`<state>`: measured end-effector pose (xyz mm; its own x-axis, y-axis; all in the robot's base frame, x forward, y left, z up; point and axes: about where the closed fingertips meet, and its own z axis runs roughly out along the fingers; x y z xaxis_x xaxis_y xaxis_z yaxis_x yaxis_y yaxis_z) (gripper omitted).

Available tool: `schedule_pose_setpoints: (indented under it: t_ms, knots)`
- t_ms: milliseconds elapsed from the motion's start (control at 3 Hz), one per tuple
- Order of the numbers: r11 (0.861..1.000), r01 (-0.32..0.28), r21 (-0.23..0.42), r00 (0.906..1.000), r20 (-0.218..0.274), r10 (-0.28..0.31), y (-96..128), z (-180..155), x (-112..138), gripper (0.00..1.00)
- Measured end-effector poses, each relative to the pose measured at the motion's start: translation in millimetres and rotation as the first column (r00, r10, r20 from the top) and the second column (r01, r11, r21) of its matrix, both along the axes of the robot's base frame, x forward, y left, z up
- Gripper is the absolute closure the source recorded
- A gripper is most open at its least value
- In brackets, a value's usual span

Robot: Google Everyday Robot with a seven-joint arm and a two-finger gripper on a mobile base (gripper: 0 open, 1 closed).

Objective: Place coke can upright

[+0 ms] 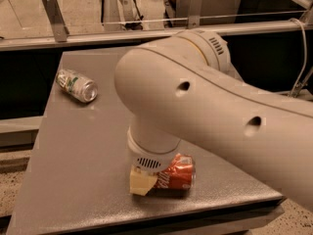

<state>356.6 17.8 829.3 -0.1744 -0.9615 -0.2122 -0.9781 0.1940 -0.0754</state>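
Note:
The coke can (pixel 177 173), red with white script, lies on its side near the front edge of the grey table (pixel 83 146). It looks dented. My gripper (pixel 144 181) is low over the can's left end, right at the table surface; one cream-coloured finger (pixel 141 182) shows beside the can. The big white arm (pixel 210 102) covers the rest of the gripper and part of the can.
A silver-and-green can (pixel 77 85) lies on its side at the table's back left. A metal rail (pixel 146 33) with upright brackets runs behind the table. The table's front edge is just below the coke can.

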Motion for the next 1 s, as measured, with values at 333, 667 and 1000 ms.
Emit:
schedule_pose_setpoints:
  t_ms: [333,667,1000]
  knots:
    - [0.994,-0.002,0.106,0.9995,0.033,-0.002,2.9,24.9,26.4,0.87]
    - [0.954,-0.027,0.298,0.9961,0.088,0.001,4.8,65.7,62.8,1.00]
    - [0.869,-0.066,0.491,0.9918,0.128,0.003,1.7,89.2,88.5,1.00]
